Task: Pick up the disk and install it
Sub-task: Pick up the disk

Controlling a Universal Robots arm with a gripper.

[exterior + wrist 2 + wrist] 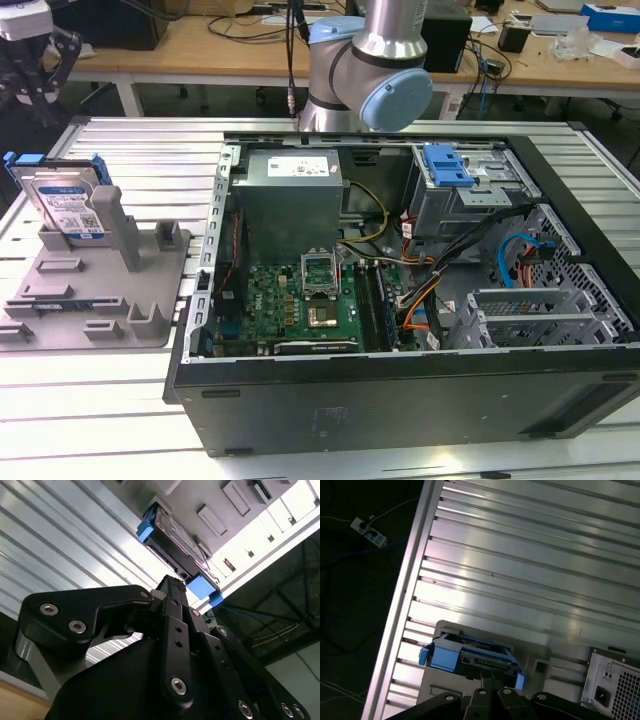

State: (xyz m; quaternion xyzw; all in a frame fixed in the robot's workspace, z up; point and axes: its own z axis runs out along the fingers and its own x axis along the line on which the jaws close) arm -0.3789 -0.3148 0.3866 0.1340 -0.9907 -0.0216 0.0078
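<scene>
While the gripper is hovering near it with its fingers pressed together and gripping nothing, the disk is standing on edge in a slot of the grey holder. The holder is lying on the slotted aluminium table, near its edge on the exterior view's left, just beside the open computer case.

In the left of the exterior view, the disk stands in a holder on the counter. The open computer case lies centre and right, with the arm behind it at upper centre.
</scene>
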